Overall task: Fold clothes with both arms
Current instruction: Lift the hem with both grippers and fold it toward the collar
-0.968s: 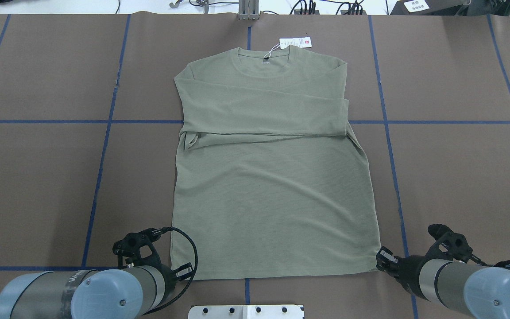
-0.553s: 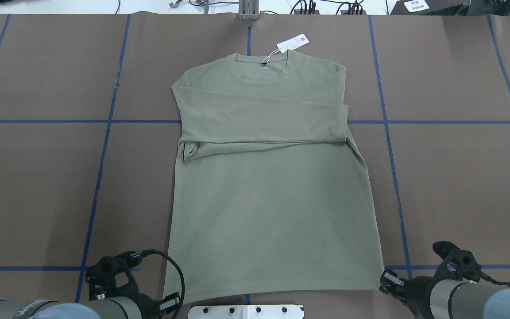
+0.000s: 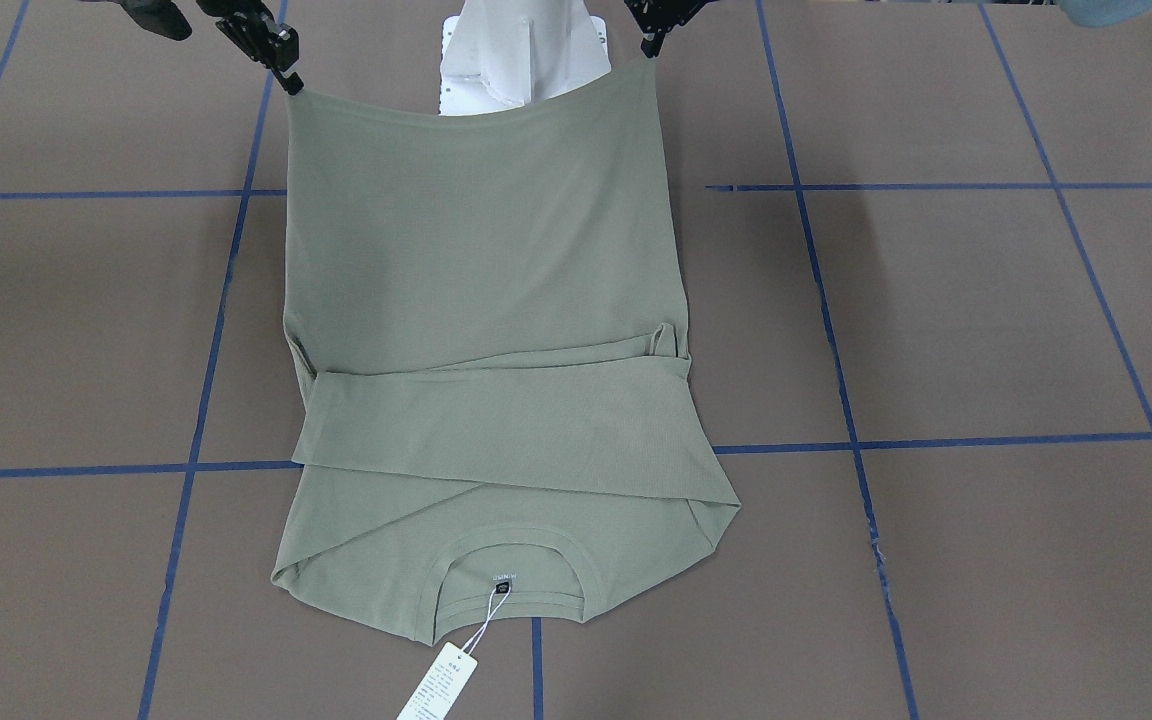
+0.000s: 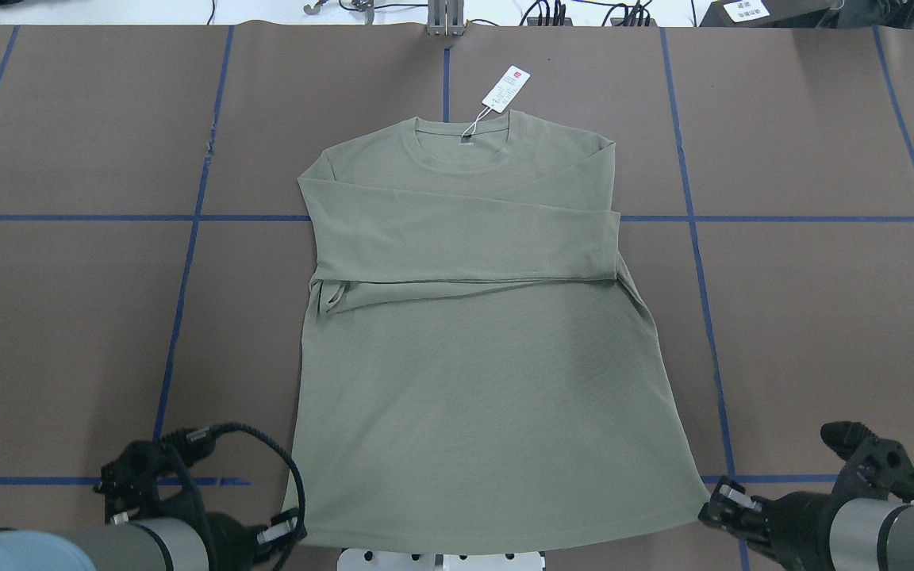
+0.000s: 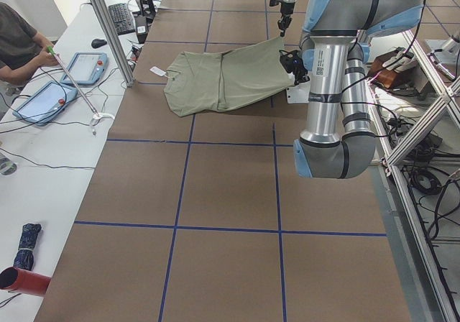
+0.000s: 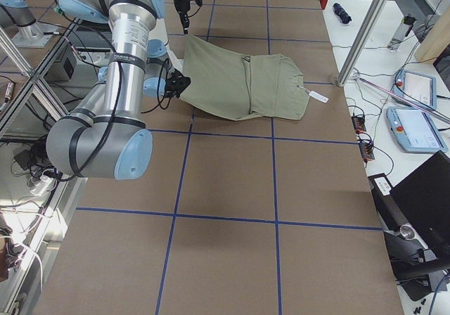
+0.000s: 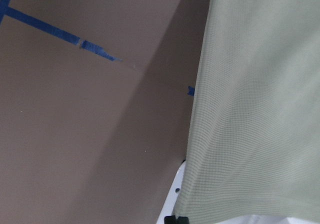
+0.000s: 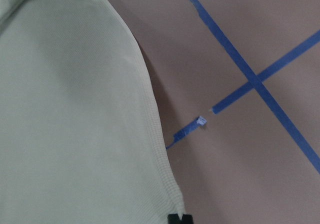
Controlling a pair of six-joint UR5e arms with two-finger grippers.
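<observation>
The sage-green long-sleeve shirt (image 4: pixel 473 373) lies face up with the collar at the far side and both sleeves folded across the chest. Its white hang tag (image 4: pixel 505 87) lies beyond the collar. My left gripper (image 4: pixel 292 525) is shut on the hem's left corner. My right gripper (image 4: pixel 709 507) is shut on the hem's right corner. In the front-facing view the hem (image 3: pixel 466 110) hangs lifted between the right gripper (image 3: pixel 288 85) and the left gripper (image 3: pixel 648 48). The wrist views show the cloth edge (image 7: pixel 200 134) (image 8: pixel 155 134) over the mat.
The white pedestal base (image 3: pixel 516 55) sits under the lifted hem. The brown mat (image 4: pixel 68 317) carries blue tape lines (image 4: pixel 179 317). An operator (image 5: pixel 18 42) sits at a side table with tablets (image 5: pixel 86 67) beyond the shirt's collar end.
Both grippers have drawn the hem back towards the robot's base and raised it. The shirt has slid towards the robot and the hang tag has swung round.
</observation>
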